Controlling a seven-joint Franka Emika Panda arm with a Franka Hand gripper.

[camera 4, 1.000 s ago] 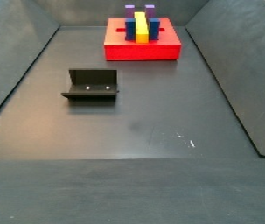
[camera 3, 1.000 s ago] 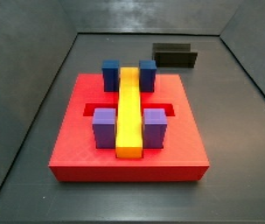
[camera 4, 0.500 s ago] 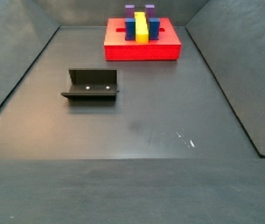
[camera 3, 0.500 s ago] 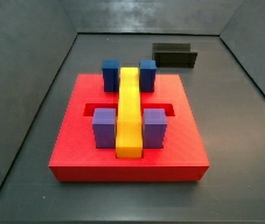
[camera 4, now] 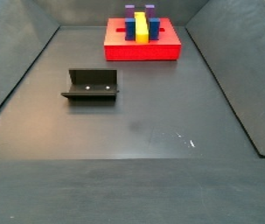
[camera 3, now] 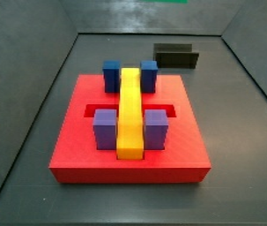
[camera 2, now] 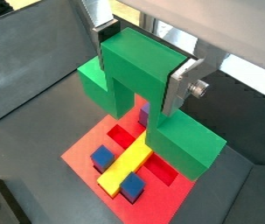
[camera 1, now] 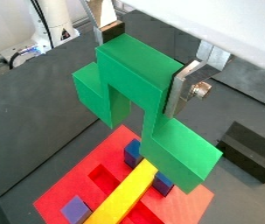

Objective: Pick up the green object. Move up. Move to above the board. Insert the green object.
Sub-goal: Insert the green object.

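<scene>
In both wrist views my gripper is shut on the raised middle cube of the green object, with a silver finger pressed to each side. The piece hangs high over the red board, directly above its yellow bar. Both side views show the board lying flat on the floor. A thin green edge shows at the top border of a side view. The gripper itself is outside both side views.
On the board, blue blocks and purple blocks flank the yellow bar. The dark fixture stands on the floor apart from the board. Grey walls enclose the floor.
A thin green edge has come into the top border of a side view. The board and the fixture have not moved.
</scene>
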